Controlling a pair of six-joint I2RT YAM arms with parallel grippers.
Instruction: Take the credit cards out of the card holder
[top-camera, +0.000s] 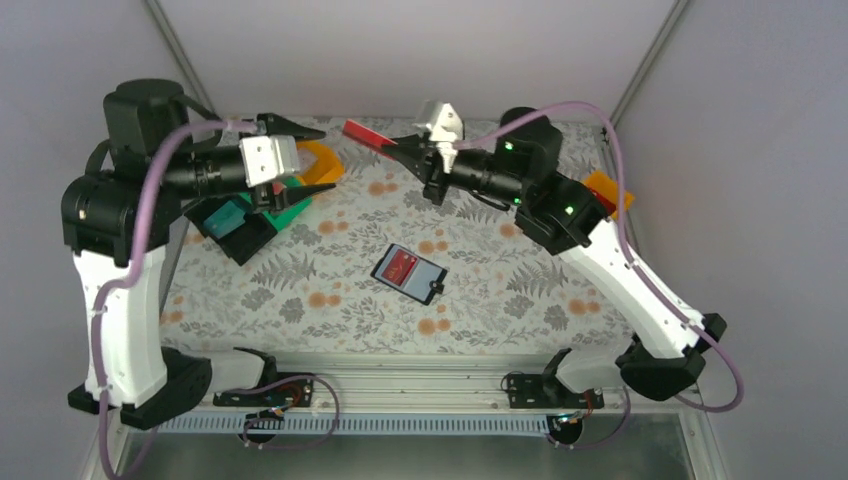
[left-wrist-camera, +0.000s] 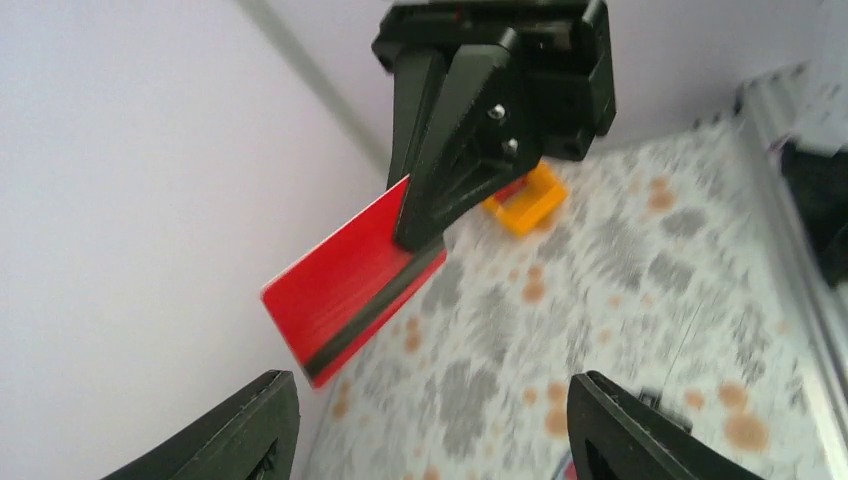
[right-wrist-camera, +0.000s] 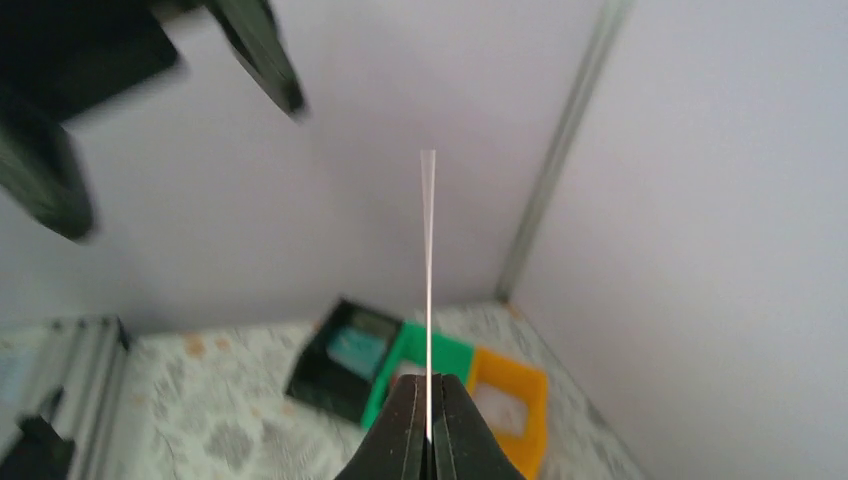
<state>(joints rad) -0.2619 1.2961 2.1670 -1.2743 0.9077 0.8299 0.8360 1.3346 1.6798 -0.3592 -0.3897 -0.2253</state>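
The card holder (top-camera: 408, 272) lies open on the floral mat, with something red showing on its inside. My right gripper (top-camera: 397, 147) is raised at the back and shut on a red credit card (top-camera: 365, 133). In the right wrist view the card (right-wrist-camera: 428, 280) is edge-on between the shut fingers of that gripper (right-wrist-camera: 428, 385). In the left wrist view the red card (left-wrist-camera: 340, 265) hangs from the right gripper's fingers (left-wrist-camera: 440, 190). My left gripper (top-camera: 325, 160) is open and empty, facing the card from the left, and its open fingers frame the left wrist view (left-wrist-camera: 435, 420). A teal card (top-camera: 228, 215) lies in the black bin.
A black bin (top-camera: 245, 240), a green bin (top-camera: 295, 205) and an orange bin (top-camera: 325, 165) stand together at the back left; they also show in the right wrist view as black (right-wrist-camera: 320, 380), green (right-wrist-camera: 450, 355) and orange (right-wrist-camera: 530, 385). Another orange bin (top-camera: 608, 190) stands at the back right. Walls enclose the back and sides.
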